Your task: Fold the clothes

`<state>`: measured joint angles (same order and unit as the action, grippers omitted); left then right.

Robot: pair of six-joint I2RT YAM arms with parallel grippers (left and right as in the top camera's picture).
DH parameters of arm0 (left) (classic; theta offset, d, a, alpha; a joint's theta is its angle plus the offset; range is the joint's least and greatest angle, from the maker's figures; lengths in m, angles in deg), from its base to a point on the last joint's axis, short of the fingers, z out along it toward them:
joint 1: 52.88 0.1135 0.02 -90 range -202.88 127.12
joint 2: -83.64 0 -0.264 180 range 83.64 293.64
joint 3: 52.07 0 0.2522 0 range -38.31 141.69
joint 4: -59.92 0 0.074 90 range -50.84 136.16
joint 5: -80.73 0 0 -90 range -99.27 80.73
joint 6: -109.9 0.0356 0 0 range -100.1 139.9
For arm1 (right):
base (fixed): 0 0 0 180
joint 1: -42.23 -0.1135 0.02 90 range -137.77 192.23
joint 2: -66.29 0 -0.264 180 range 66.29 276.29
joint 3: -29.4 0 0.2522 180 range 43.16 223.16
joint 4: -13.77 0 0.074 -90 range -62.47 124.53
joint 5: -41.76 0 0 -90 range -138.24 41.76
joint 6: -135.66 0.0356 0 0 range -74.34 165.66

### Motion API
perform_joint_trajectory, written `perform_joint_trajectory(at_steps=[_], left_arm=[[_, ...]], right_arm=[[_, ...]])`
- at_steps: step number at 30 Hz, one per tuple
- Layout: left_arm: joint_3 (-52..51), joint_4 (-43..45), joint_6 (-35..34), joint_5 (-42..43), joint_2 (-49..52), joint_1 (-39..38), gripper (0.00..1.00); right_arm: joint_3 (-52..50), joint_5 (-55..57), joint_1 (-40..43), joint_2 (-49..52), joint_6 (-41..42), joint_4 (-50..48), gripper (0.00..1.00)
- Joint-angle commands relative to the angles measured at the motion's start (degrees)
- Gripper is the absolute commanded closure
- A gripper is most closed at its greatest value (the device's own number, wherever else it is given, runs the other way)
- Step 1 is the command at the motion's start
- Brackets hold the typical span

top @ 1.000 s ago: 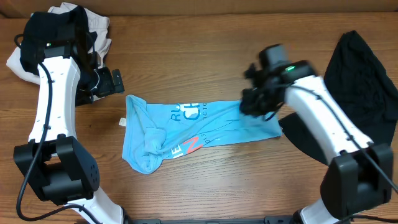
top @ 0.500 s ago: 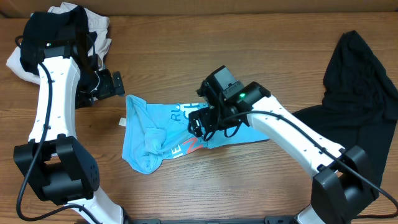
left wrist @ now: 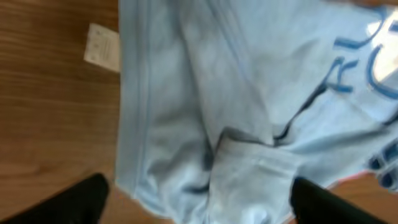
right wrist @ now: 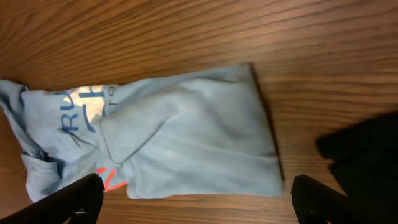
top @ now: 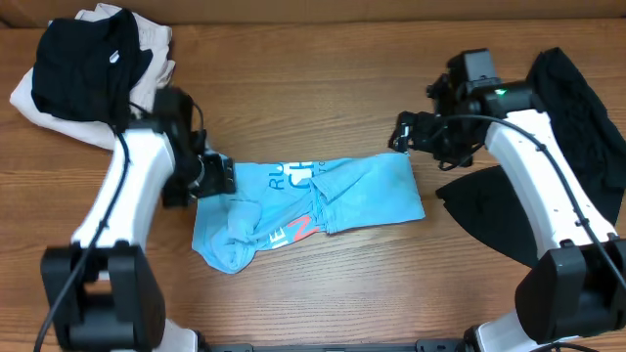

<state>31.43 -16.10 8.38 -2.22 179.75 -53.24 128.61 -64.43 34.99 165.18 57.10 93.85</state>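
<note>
- Near the middle of the wooden counter (top: 313, 78) lies the sky-blue T-shirt (top: 308, 205), crumpled and partly folded, with its long side running left to right.
- White and red lettering shows near the shirt's centre.
- The shirt's right part is turned over onto the rest, plain blue side up, and ends in a fairly straight right edge.
- The shirt's left part is bunched into soft ridges and creases.
- A small white tag (left wrist: 102, 46) rests on the wood just beside the shirt's left edge.
- The left gripper (top: 215, 176) is at the shirt's upper-left corner.
- Its jaws are spread wide and hold nothing.
- From the left wrist, the dark fingertips (left wrist: 81, 199) sit at the two lower corners with blue cloth between them; whether they touch the cloth cannot be told.
- The right gripper (top: 403, 134) hangs over bare wood, just beyond the shirt's upper-right corner.
- Its jaws are also fully apart and empty.
- A black garment (top: 577, 108) is spread along the right side of the counter, near the shirt but apart from it.
- At the far left corner, a second black garment (top: 83, 64) is heaped on top of a beige garment (top: 39, 103).
</note>
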Motion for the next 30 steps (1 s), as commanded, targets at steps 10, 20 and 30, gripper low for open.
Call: perform_joint_trajectory(at_steps=[10, 20, 30], left_arm=[[-17.4, 21.3, 10.4, -3.0, -2.7, -0.4, 0.0], [-17.4, 24.4, 13.7, -3.0, 4.8, -0.4, 0.0], [-17.3, 22.6, 11.4, -4.1, 8.9, -0.3, 0.94]], right_arm=[[1.0, 0.1, 0.5, -1.7, -2.5, 0.3, 0.0], [0.8, 0.0, 0.5, -1.7, -2.5, 0.2, 0.0], [0.8, 0.0, 0.5, -1.7, -2.4, 0.0, 0.0]])
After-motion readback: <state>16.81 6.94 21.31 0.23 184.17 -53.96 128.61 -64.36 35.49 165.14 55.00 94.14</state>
